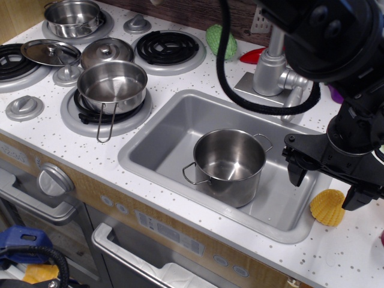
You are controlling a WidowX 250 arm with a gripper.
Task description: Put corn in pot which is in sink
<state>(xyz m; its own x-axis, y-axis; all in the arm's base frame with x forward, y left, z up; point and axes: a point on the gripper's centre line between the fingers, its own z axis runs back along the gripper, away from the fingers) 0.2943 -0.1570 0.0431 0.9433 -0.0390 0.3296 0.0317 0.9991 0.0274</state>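
Observation:
The corn [327, 207], a small yellow ribbed toy piece, lies on the white speckled counter just right of the sink's front right corner. The shiny steel pot [230, 165] with two loop handles stands upright and empty in the grey sink [171, 135]. My gripper [325, 185] hangs open just above the corn. One dark finger is over the sink's right rim and the other is right of the corn. It holds nothing. I cannot tell whether the fingers touch the corn.
A silver faucet [273, 66] stands behind the sink, with a black cable [240, 96] looping in front of it. A long-handled saucepan [112, 87], a smaller pot [74, 17] and lids [51, 52] sit on the stove at left. A green knitted ball [221, 39] lies at the back.

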